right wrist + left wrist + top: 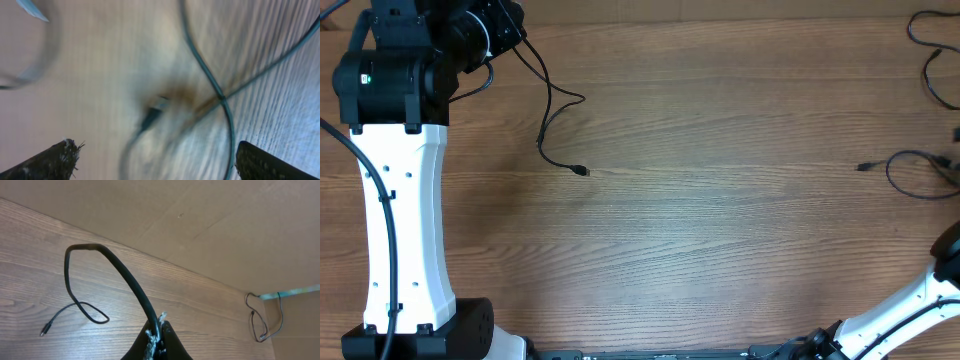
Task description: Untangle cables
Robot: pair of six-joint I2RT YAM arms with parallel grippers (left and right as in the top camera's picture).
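We see first the wide brown wooden table [720, 230], with a plain beige cardboard wall [225, 225] behind it. The white and black left arm [405, 220] stands along the left side. The white and black right arm [900, 310] shows only at the lower right corner.

The left gripper [159, 331] is at the far left corner of the table, and its jaws are clenched on one thin black flexible cable [122, 277]. This cable rises from the jaws in an arch, bends down sharply and makes a small loop above the wood. It ends in a small silver-tipped plug [582, 171] that hangs free above the table.

The right gripper [155, 147] looks down on the wood with its jaws released, wide apart, nothing between them (this view is quite blurred). Under it lie the crossing black cables [220, 95], and a small dark plug [150, 117] lies near the crossing. One more thin black cord [932, 60] lies curled at the far right corner, well apart from the held one.
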